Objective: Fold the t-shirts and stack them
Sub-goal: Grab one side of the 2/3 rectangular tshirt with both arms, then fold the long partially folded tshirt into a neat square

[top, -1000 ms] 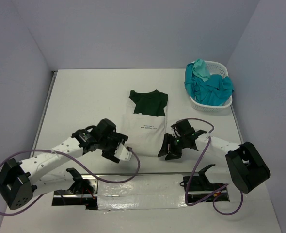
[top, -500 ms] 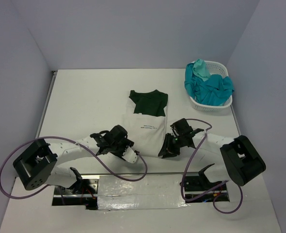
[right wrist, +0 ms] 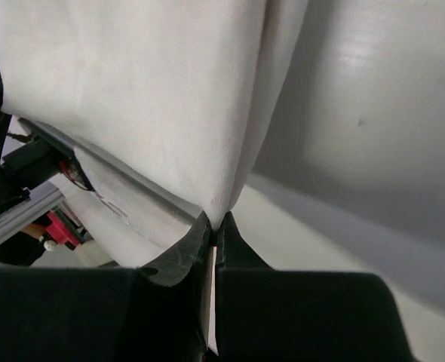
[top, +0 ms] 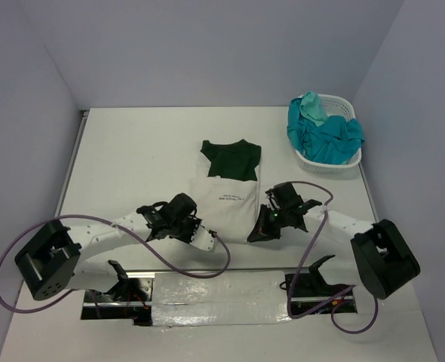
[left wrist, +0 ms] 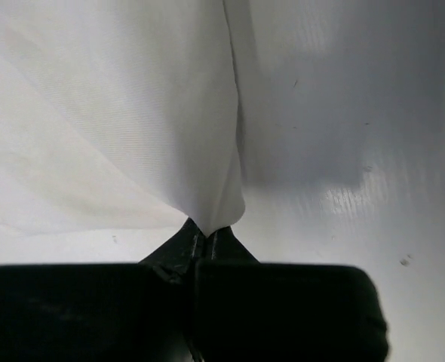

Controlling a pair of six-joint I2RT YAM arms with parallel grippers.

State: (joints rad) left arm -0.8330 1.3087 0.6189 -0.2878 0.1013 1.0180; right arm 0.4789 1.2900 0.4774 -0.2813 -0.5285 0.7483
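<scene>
The left hand (left wrist: 205,238) is pinching fully closed on the near left corner of the white t-shirt (top: 226,205), a small fold of cloth caught between its fingertips, while its arm is reaching low across the desk (top: 132,151) from the left base, bent inward toward the middle. The right hand (right wrist: 213,223) is likewise clamping tight on the near right corner of the same shirt, with its arm lying low and angling inward from the right base. Between the two hands, the white t-shirt is lying flat on the desk and stretching away from them, its small dark print facing up. Just beyond it, farther from both hands, the dark green t-shirt (top: 232,160) is resting folded, with its near edge touching or overlapping the far edge of the white one. Well away to the far right of the right hand, the white lattice basket (top: 313,161) is sitting by the desk's edge, holding a bunched teal t-shirt (top: 329,140) that is spilling over its rim, with a pale mint t-shirt (top: 311,106) lying on top at the far side.
</scene>
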